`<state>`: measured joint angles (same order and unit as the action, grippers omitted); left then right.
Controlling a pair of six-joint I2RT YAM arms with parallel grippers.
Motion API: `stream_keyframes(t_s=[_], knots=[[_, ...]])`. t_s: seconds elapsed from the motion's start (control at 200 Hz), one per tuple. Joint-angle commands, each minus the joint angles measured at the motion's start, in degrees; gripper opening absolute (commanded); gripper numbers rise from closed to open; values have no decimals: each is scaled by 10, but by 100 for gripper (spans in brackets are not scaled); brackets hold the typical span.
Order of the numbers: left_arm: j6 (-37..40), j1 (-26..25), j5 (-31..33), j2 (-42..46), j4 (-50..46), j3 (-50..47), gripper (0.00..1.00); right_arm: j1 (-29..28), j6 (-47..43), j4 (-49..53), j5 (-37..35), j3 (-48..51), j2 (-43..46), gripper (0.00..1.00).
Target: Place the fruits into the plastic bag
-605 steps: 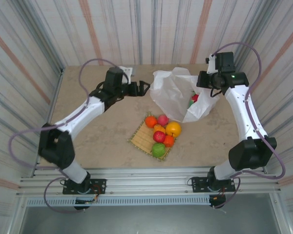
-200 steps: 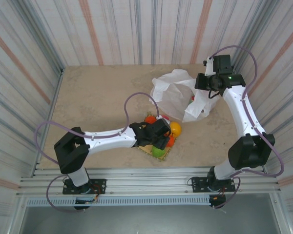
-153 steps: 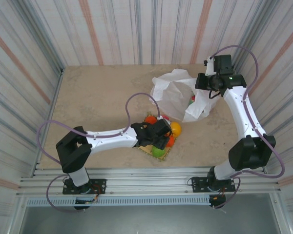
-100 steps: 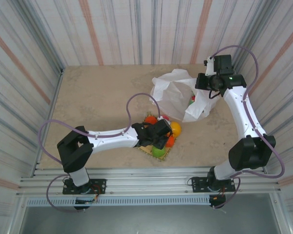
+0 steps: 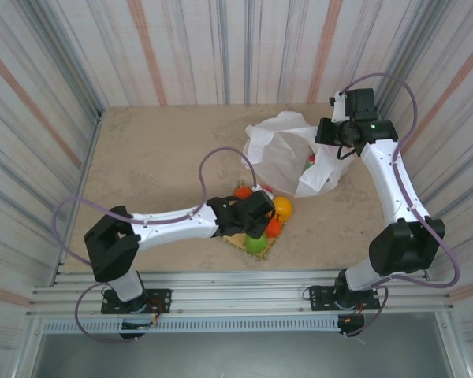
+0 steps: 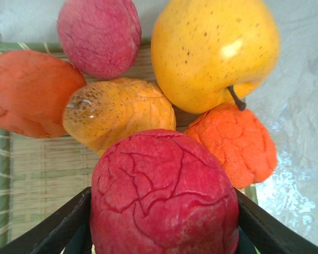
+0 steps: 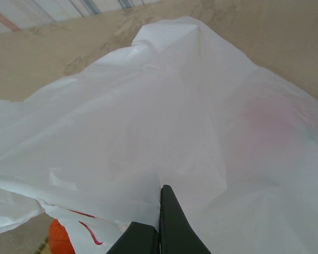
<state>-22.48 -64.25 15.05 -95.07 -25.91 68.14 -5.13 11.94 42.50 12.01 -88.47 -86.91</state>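
Observation:
My left gripper point(image 6: 164, 225) is closing on a dark red, crackle-skinned fruit point(image 6: 164, 193), one black finger point(image 6: 63, 227) on each side of it. Around it on the woven mat point(image 6: 37, 174) lie a yellow apple point(image 6: 214, 50), a pink fruit point(image 6: 99, 34), a yellow-orange fruit point(image 6: 119, 114) and two oranges point(image 6: 32, 92). From above, the left gripper point(image 5: 260, 216) hangs over the mat, with a green fruit point(image 5: 256, 245) at the near edge. My right gripper point(image 7: 160, 211) is shut on a fold of the white plastic bag point(image 7: 164, 116), holding up its right edge point(image 5: 325, 142).
The bag point(image 5: 288, 161) lies on the beige table just beyond the mat point(image 5: 235, 239), with a red and green fruit point(image 5: 310, 161) inside its mouth. Striped walls enclose the table on three sides. Bare tabletop lies to the left.
The left arm has swung from beside the bag down to the mat and is closing on the dark red fruit. The right arm and the bag have barely moved.

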Motion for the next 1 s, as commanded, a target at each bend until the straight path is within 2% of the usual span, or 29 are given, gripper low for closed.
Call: stream_keyframes(t_s=[0.0,0.11,0.24,0.471,0.641,0.792,0.997], knots=[[14,-4,-7,55,-10,4,61,4,1,11,8,-8,9,0],[43,-1,-48,82,32,11,62,3,3,10,11,-11,7,0],[65,32,-109,61,67,56,61,2,5,9,14,-7,10,0],[146,75,-101,-74,68,209,60,2,9,11,22,-5,7,0],[181,107,-89,-160,93,280,60,2,13,16,26,-11,9,0],[226,109,-74,-222,151,310,60,5,25,17,37,-20,-1,0],[269,110,-36,-316,169,386,61,8,42,17,50,-24,-12,0]])
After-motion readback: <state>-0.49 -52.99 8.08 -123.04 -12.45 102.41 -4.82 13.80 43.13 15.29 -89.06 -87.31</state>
